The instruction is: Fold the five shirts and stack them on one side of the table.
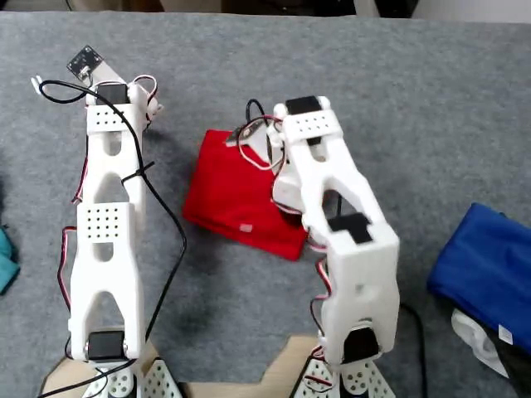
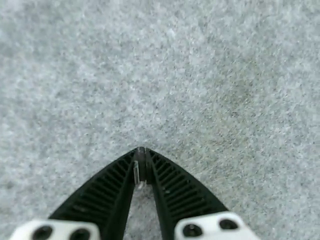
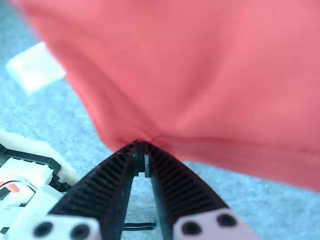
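Nearest the arms' bases, at 4 o'clock on the grey tabletop (image 1: 431, 124), a folded blue shirt (image 1: 485, 265) lies on top of a black and a white garment (image 1: 474, 332). This looks like the start of the stack, so I judge three pieces done. They run off the picture's edge, so I cannot tell how neat they are or whether anything lies under the white one.

At about 8 o'clock a scrap of teal cloth (image 1: 5, 259) shows at the edge. Most of it is cut off, so folded or loose is not clear.

Near the middle lies the red shirt (image 1: 241, 195), doubled into a rough slanted rectangle with a small pale label (image 1: 246, 228) near its near edge. The right fingers (image 3: 107, 180) are closed on a pinch of its fabric at the near right corner. From above the wrist covers the spot, so which layer they hold is hard to make out. This shirt seems mid-fold, not yet moved to the pile.

Farthest off, at 11 o'clock, the left fingers (image 2: 112, 187) are closed on nothing over bare tabletop, well apart from the red shirt.

That makes five garments.
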`<action>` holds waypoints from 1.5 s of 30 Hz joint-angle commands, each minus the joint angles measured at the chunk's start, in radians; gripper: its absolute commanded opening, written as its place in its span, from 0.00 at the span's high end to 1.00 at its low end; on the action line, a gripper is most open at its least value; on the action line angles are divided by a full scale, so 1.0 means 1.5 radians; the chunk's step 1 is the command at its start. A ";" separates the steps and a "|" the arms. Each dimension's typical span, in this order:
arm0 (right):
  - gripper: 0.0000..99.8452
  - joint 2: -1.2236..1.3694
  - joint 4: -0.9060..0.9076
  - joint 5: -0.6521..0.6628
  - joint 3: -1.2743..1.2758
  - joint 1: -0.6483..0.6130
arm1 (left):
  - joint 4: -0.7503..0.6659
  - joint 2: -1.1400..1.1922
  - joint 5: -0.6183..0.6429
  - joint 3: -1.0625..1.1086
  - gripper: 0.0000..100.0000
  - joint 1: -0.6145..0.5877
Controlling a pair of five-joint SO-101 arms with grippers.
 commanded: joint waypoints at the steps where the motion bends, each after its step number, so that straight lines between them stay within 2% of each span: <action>1: 0.99 -0.116 -0.055 0.002 0.112 -0.007 | -0.012 -0.010 0.003 -0.034 0.98 -0.006; 5: 0.99 -0.164 -0.124 0.039 0.231 -0.005 | -0.012 -0.010 0.003 -0.034 0.98 -0.006; 8: 0.99 -0.191 -0.164 0.049 0.234 0.019 | -0.011 -0.010 0.003 -0.034 0.98 -0.006; 14: 0.99 -0.164 -0.266 0.045 0.060 0.091 | -0.010 -0.010 0.003 -0.031 0.98 -0.004; 23: 0.99 0.140 -0.278 0.021 -0.255 0.100 | -0.010 -0.010 0.003 -0.028 0.98 -0.002; 26: 0.96 0.228 -0.253 0.021 -0.351 0.101 | -0.010 -0.010 0.003 -0.029 0.98 -0.002; 32: 0.78 0.302 -0.136 0.026 -0.565 0.128 | -0.011 -0.010 0.003 -0.031 0.98 -0.002; 38: 0.77 0.333 -0.033 0.052 -0.723 0.147 | -0.012 -0.010 0.003 -0.032 0.98 -0.002; 45: 0.77 0.401 -0.006 0.064 -0.743 0.146 | -0.012 -0.010 0.003 -0.031 0.98 -0.003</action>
